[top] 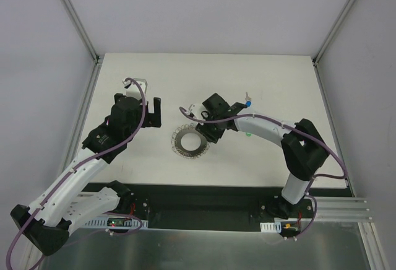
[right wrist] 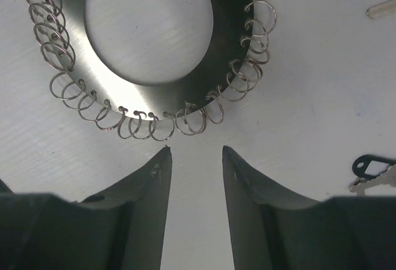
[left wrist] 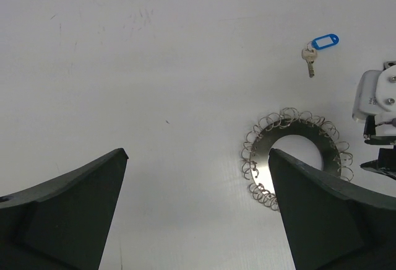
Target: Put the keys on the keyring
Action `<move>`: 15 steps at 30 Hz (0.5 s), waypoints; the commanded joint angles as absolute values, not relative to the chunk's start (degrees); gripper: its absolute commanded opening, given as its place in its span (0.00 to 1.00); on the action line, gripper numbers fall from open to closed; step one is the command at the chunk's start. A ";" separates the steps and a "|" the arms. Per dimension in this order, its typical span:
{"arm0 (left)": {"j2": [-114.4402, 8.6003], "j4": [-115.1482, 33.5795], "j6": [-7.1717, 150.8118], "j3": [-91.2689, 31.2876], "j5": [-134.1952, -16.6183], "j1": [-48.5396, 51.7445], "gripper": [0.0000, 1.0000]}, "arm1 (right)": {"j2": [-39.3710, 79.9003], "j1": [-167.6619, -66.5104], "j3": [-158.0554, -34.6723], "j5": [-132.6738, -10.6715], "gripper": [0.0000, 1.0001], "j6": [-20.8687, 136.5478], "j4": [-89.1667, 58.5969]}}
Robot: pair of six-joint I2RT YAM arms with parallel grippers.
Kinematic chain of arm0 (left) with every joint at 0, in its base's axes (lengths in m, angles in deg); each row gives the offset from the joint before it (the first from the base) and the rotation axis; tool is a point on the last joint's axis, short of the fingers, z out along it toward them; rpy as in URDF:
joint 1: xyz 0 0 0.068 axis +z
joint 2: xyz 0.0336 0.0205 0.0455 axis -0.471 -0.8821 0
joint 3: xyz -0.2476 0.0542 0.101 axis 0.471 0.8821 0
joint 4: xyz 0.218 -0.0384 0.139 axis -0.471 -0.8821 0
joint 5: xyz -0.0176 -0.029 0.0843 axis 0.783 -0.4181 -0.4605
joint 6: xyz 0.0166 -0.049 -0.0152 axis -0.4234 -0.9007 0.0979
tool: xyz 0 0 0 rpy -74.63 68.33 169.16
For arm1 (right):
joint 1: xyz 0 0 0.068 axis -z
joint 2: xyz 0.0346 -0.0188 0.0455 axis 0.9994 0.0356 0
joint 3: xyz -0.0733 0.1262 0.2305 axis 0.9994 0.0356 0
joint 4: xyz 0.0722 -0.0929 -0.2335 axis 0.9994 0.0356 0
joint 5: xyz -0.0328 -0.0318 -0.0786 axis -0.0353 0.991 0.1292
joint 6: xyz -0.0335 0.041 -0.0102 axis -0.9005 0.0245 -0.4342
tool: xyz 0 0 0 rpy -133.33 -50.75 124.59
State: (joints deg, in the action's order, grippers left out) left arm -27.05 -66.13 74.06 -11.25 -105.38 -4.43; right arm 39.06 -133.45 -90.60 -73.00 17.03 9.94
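Right gripper (right wrist: pixel 195 152): my jaws stand a narrow gap apart, pinching nothing. The tips are just short of the wire loops fringing the keyring (right wrist: pixel 154 100), which lies flat on the table (right wrist: pixel 322 84).
Step, as I judge it: advance squarely so that one loop sits between the tips, not two.
Left gripper (left wrist: pixel 198 155): spread wide, empty, hovering.
Its view shows the blue-tagged key (left wrist: pixel 308 54) beyond the keyring. Mine catches only an edge key (right wrist: pixel 376 182), possibly another, its tag colour unclear.
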 commanded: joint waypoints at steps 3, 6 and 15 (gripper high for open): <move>-25.94 -65.04 75.75 -10.56 -106.96 -4.15 0.99 | 41.84 -134.01 -94.21 -74.31 0.36 9.81 14.09; -26.12 -65.04 75.84 -10.56 -106.78 -4.15 0.99 | 42.72 -134.19 -94.82 -75.54 0.35 9.28 14.18; -26.47 -64.95 75.84 -10.56 -106.26 -4.15 0.99 | 44.03 -135.86 -97.81 -75.81 0.34 5.76 16.64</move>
State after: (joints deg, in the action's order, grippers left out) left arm -26.90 -66.00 75.02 -10.60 -105.38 -4.43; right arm 43.12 -135.07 -94.16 -74.34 8.61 14.47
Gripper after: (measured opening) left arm 0.992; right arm 0.350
